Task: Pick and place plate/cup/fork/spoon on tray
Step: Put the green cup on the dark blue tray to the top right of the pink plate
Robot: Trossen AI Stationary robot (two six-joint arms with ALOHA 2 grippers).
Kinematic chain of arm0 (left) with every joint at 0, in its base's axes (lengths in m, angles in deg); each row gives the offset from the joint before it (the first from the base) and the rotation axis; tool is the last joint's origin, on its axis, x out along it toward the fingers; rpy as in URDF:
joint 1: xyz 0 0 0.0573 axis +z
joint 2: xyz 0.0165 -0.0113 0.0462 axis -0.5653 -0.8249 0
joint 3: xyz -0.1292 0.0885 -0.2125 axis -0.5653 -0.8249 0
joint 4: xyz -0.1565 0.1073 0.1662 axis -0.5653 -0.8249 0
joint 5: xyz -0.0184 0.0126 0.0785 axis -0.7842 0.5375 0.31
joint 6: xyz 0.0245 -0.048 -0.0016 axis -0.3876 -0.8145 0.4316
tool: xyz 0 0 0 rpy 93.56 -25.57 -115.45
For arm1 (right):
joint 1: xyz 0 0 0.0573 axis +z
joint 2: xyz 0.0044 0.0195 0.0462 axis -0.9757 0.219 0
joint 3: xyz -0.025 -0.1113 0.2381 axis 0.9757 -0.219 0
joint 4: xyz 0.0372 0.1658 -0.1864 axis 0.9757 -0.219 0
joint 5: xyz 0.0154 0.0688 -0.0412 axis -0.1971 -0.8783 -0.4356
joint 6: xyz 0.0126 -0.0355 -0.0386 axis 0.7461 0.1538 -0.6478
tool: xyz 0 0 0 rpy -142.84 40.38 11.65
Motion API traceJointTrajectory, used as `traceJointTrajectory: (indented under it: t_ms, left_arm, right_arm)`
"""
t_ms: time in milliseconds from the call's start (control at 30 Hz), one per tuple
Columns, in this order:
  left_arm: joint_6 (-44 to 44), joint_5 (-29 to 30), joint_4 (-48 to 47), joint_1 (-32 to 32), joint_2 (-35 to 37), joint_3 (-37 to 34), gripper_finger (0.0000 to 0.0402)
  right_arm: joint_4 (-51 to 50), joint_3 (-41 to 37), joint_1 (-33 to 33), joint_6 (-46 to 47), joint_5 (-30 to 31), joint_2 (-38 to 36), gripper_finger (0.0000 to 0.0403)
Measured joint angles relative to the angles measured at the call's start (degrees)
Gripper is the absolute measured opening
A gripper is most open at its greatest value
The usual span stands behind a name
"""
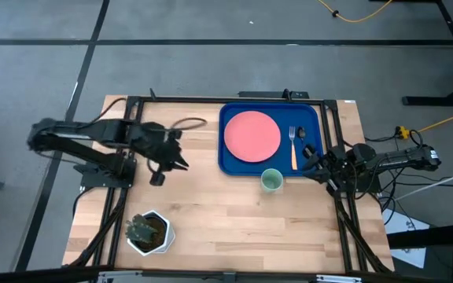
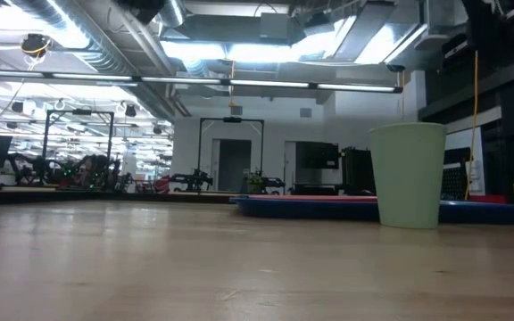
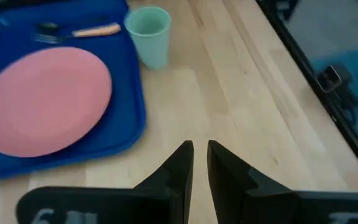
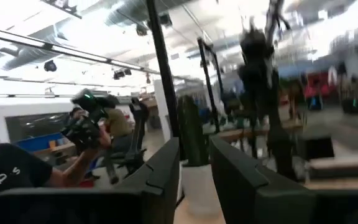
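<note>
The coral-pink plate (image 1: 252, 135) lies in the blue tray (image 1: 230, 161) at the table's far right. The tan-handled fork (image 1: 293, 146) and the dark spoon (image 1: 305, 146) lie beside the plate in the tray. The pale green cup (image 1: 271, 180) stands upright on the table, just outside the tray's near rim; it also shows in the low view (image 2: 407, 176) and the left wrist view (image 3: 148, 34). My left gripper (image 1: 181, 163) hovers left of the tray, empty, its fingers (image 3: 180, 167) nearly together. My right gripper (image 1: 313, 165) is at the tray's near right corner, empty, with a narrow gap.
A white pot with a plant (image 1: 148, 232) stands at the table's near left. A dark cable (image 1: 189, 123) hangs in a loop from my left arm. Black frame rails run along the table's left and right sides. Bare wood lies between the pot and the cup. A person (image 4: 8, 174) shows beyond the table.
</note>
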Motion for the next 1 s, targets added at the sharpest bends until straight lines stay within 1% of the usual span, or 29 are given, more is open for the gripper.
traceJointTrajectory:
  t_ms: [133,233,333,467,600,700,733,800,867,1000]
  left_arm:
    - [-3.1,0.0,12.7,3.0,11.3,-13.8,0.0041]
    - [-5.8,1.5,18.6,4.4,18.6,-22.6,0.0041]
    - [-8.8,3.9,23.4,5.3,24.4,-29.9,0.0041]
    - [-11.1,4.5,30.4,5.9,30.2,-39.3,0.0041]
    - [-11.7,6.6,36.3,6.9,36.2,-46.9,0.0041]
    - [-11.7,6.5,40.5,7.6,39.5,-50.3,0.0041]
    - [-11.7,6.6,40.9,7.9,40.5,-51.1,0.0041]
    - [-11.7,6.6,41.1,8.5,42.1,-51.9,0.0041]
    - [-11.7,6.6,41.3,9.0,43.2,-52.3,0.0041]
    - [-11.7,6.6,41.3,9.6,44.1,-52.4,0.0041]
  right_arm:
    - [5.4,0.0,0.0,-3.7,0.0,0.0,0.0095]
    - [8.9,0.0,0.0,-4.8,0.4,-0.1,0.0095]
    - [9.9,0.0,0.0,-6.5,0.6,-0.1,0.0095]
    - [9.8,0.0,0.0,-6.4,0.9,0.0,0.0095]
    - [12.9,0.0,0.0,-7.3,1.0,0.0,0.0095]
    - [15.3,0.2,0.0,-8.0,1.0,0.0,0.0095]
    - [14.6,1.0,0.0,-8.0,0.9,-0.1,0.0095]
    - [9.7,4.0,0.0,-8.3,1.0,0.5,0.0095]
    - [0.4,8.9,0.0,-9.9,1.7,2.4,0.0095]
    - [-19.3,22.7,0.0,-15.5,7.4,10.0,0.0095]
